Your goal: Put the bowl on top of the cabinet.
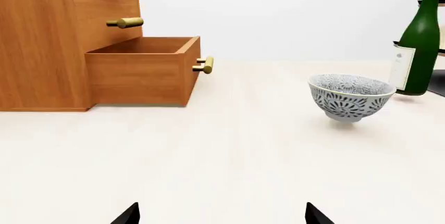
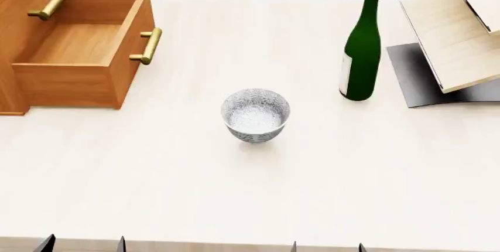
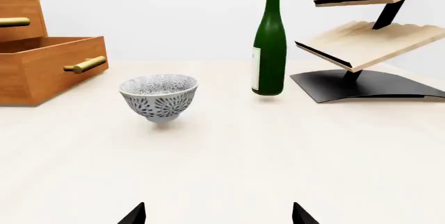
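Note:
The bowl (image 2: 256,115) (image 1: 350,97) (image 3: 159,95), white with a grey-blue floral pattern, stands upright on the pale table near its middle. The orange-brown cabinet (image 2: 31,6) (image 1: 49,36) (image 3: 17,5) stands at the far left with its bottom drawer (image 2: 82,47) (image 1: 143,70) pulled out and empty; its top is out of view. My left gripper (image 2: 82,245) (image 1: 221,216) and right gripper (image 2: 326,247) (image 3: 218,216) are both open at the table's near edge, well short of the bowl, holding nothing.
A green wine bottle (image 2: 362,47) (image 3: 270,41) (image 1: 420,41) stands to the right behind the bowl. A pale slanted wooden rack (image 2: 457,35) (image 3: 365,39) on a black base occupies the far right. Brass bar handles (image 2: 149,46) stick out from the drawers.

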Tool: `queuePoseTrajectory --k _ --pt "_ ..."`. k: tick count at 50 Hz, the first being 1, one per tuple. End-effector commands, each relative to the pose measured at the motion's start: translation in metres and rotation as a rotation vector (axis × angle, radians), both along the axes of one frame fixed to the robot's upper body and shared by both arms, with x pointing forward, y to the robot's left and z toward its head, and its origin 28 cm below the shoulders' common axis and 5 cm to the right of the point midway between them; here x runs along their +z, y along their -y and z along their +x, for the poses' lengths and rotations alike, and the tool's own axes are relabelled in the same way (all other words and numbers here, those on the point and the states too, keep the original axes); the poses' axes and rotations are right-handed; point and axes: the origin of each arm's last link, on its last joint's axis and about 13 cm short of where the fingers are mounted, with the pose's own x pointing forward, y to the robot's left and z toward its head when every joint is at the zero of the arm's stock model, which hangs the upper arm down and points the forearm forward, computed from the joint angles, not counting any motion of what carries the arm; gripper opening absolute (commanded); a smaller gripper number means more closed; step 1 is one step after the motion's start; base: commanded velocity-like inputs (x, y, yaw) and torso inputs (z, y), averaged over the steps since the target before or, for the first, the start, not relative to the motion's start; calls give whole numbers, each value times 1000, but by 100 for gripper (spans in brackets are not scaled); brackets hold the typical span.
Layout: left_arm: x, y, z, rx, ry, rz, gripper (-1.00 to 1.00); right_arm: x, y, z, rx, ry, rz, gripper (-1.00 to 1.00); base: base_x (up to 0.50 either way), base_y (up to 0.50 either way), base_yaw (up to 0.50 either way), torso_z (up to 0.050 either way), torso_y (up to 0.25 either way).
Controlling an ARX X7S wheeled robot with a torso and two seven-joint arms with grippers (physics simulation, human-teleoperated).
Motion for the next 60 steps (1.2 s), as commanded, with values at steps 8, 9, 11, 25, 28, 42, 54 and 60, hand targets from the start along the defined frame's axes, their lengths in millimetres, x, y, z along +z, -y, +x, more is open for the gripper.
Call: queuePoseTrajectory --k 8,9,11,25,28,42,54,60 --pt "0 -1 1 2 -2 -18 100 -1 -1 -1 25 -12 46 100 0 0 0 0 0" --pt "-1 0 0 -1 -2 -17 100 -1 -2 -1 29 -14 46 100 0 0 0 0 0" --pt "0 0 0 1 -4 -17 100 -1 -2 -1 31 -15 46 100 0 0 0 0 0" --pt "0 -1 0 -11 -10 -53 100 -1 -2 0 48 -36 70 100 0 0 0 0 0" --pt "-1 -1 0 -9 -11 -49 100 0 -2 1 46 -36 70 100 0 0 0 0 0" --pt "5 -7 3 2 2 -54 100 12 12 10 -3 3 54 100 0 0 0 0 0" --pt "51 -37 13 144 173 -40 100 73 60 21 -142 185 -15 100 0 0 0 0 0" --pt "87 -61 12 233 287 -33 100 103 91 14 -190 263 -37 100 0 0 0 0 0"
